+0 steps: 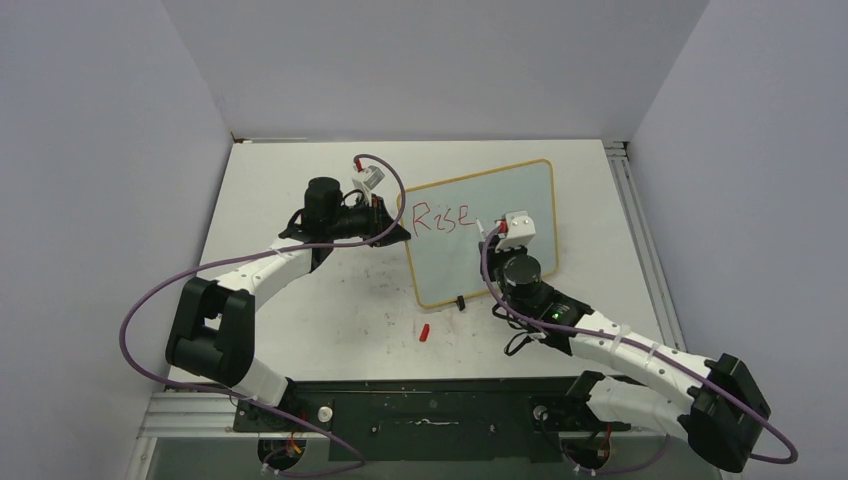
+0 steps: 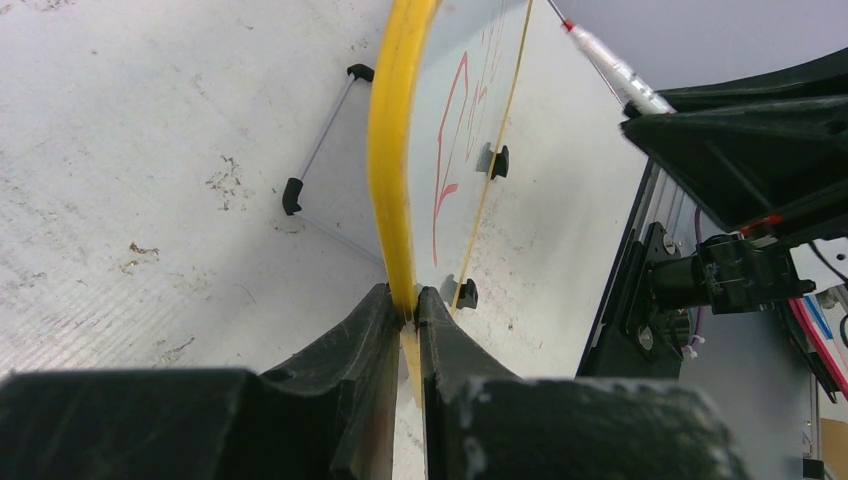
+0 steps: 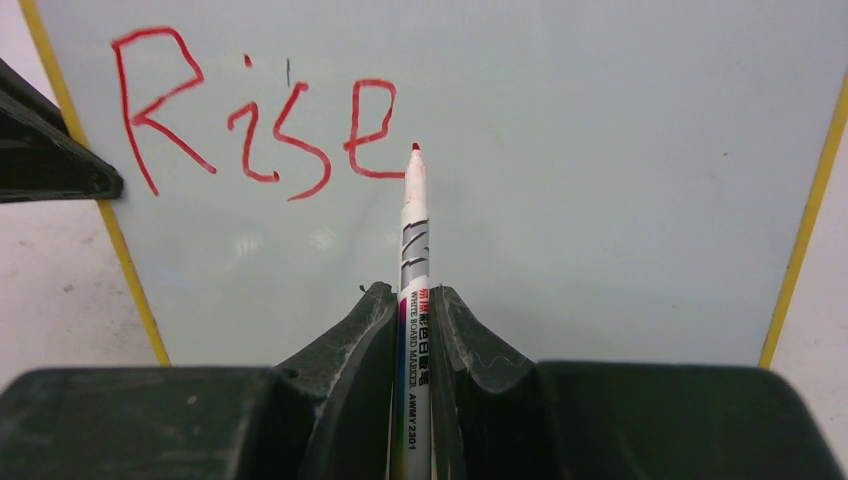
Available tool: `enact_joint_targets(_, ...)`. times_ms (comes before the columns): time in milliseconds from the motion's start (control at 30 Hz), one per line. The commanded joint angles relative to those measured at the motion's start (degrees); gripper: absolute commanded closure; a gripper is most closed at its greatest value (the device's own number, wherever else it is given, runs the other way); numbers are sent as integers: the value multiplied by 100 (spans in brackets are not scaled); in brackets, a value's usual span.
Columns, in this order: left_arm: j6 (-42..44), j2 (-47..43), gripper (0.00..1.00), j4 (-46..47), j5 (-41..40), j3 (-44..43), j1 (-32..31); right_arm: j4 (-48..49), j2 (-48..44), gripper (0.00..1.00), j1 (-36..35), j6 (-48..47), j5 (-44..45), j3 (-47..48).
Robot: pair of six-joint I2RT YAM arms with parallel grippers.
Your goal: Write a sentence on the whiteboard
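On the scuffed white tabletop (image 1: 330,300), near its middle, the small pale bluish-white whiteboard with a thin light-wood frame (image 1: 455,265) sits tilted. The left gripper (image 2: 412,300) is pinched on its frame edge. The right gripper (image 3: 412,300) is clamped on a white-barrelled red marker (image 3: 413,230). The red handwritten sentence (image 3: 260,125) reads only "Rise", so I judge most remains.
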State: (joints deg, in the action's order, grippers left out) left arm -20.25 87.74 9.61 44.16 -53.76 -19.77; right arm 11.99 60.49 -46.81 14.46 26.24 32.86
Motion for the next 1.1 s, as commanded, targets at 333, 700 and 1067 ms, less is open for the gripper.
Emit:
enact_joint_targets(333, 154, -271, 100, 72, 38, -188, -27, 270, -276, 95, 262, -135, -200, 63)
enact_joint_targets(700, 162, -258, 100, 68, 44, -196, -27, 471, 103, 95, 538, -106, -506, 98)
enact_joint_targets(1067, 171, -245, 100, 68, 41, -194, -27, 460, 249, 95, 669, -53, -608, 99)
